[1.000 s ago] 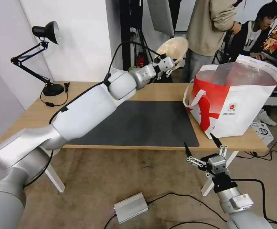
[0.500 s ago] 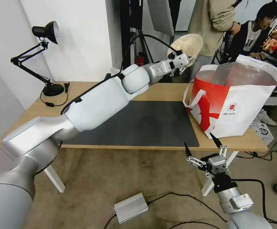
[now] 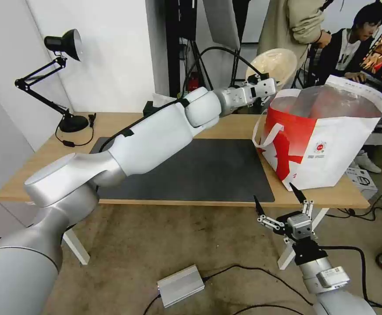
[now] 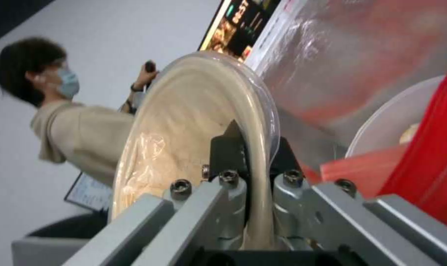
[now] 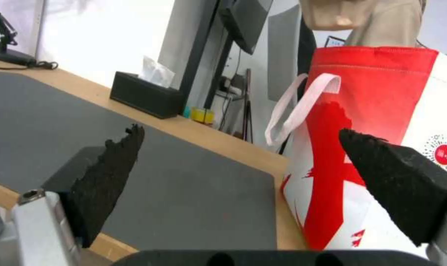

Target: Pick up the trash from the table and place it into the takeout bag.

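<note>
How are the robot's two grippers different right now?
The left gripper is raised beside the bag's rim; the right gripper hangs low in front of the table edge. The left is shut on a tilted beige lidded bowl; the right is open and holds nothing. Both have dark fingertips.

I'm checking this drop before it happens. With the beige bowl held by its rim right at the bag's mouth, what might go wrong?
The left gripper pinches only the rim of the beige lidded bowl, which is tipped on edge, so it might slip or its lid pop off. It hangs by the near rim of the takeout bag, not clearly over the opening; released now, it may catch the edge and fall outside. A white bowl already sits inside, so it may land crooked.
</note>
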